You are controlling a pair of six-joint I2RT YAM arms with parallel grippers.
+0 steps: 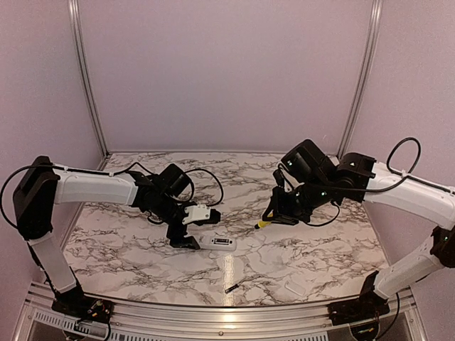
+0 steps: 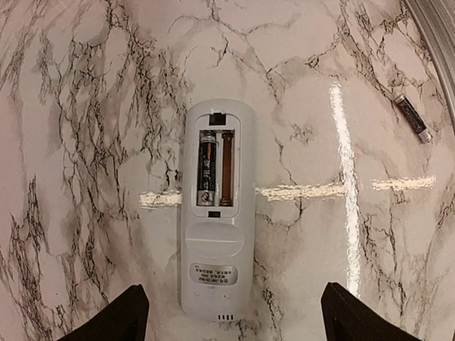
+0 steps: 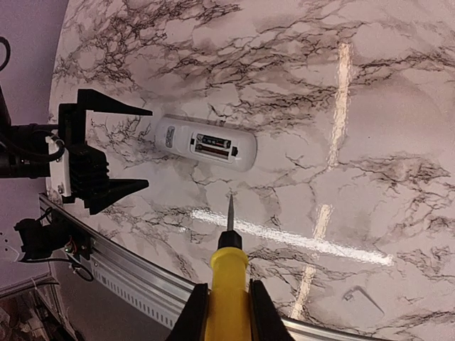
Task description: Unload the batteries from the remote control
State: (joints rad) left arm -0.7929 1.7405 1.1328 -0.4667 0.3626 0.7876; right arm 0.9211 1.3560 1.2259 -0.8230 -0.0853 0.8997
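Left hand (image 2: 234,288) hovers released over the remote control (image 2: 217,213) at centre frame, seemingly to grip it and hold it steady; right hand (image 3: 227,312) clenches the screwdriver (image 3: 229,263) clear.

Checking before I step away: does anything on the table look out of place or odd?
A loose battery lies on the table near its metal edge rail, where it might roll. The remote control lies back-up with its compartment uncovered: a second battery inside, the slot beside it empty.
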